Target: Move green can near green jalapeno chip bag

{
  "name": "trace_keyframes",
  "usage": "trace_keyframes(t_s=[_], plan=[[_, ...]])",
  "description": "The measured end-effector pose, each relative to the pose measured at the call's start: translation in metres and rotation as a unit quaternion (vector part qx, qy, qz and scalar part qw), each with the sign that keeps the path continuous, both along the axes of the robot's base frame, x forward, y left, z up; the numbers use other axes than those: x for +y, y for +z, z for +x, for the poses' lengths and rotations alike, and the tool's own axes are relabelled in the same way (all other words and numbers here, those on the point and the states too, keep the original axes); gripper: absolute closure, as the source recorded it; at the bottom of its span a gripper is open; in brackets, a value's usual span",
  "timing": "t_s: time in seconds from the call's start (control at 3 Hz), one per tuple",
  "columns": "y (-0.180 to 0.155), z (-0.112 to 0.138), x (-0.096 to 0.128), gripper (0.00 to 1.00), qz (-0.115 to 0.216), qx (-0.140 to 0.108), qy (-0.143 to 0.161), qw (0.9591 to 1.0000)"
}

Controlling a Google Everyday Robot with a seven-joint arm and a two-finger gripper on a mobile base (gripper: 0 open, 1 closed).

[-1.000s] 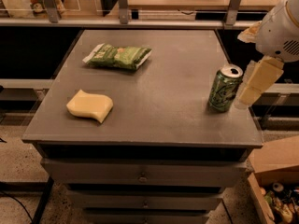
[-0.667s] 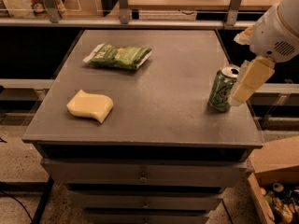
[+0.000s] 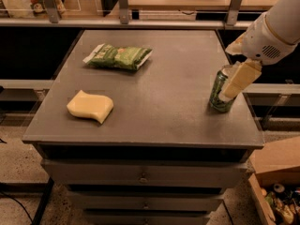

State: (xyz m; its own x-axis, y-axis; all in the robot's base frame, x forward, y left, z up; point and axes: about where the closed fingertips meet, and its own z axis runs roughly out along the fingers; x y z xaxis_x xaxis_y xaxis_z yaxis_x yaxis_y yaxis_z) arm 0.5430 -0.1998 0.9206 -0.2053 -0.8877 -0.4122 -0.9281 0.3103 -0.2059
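The green can (image 3: 216,92) stands upright near the table's right edge. The green jalapeno chip bag (image 3: 118,56) lies flat at the back left of the table, far from the can. My gripper (image 3: 228,87) reaches down from the upper right on a white arm and is at the can. One cream finger (image 3: 240,78) lies across the can's upper right side. The other finger is mostly hidden behind the wrist. The jaws look open and the can rests on the table.
A pale yellow sponge (image 3: 91,106) lies at the front left of the grey table (image 3: 159,116). Drawers sit under the tabletop. A cardboard box (image 3: 277,177) with small items stands on the floor at lower right. A railing and shelves run behind.
My gripper has moved left and down, from beside the can's right side to overlapping the can. The can, bag and sponge have not moved.
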Motion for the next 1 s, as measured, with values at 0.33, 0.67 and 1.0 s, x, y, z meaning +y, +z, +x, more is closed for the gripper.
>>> trace_keyframes(t_s=[0.33, 0.67, 1.0], plan=[[-0.01, 0.006, 0.001, 0.4, 0.003, 0.006, 0.001, 1.0], [-0.017, 0.004, -0.002, 0.64, 0.003, 0.009, 0.0, 1.0], [-0.023, -0.002, -0.009, 0.81, 0.004, 0.013, -0.007, 0.9999]])
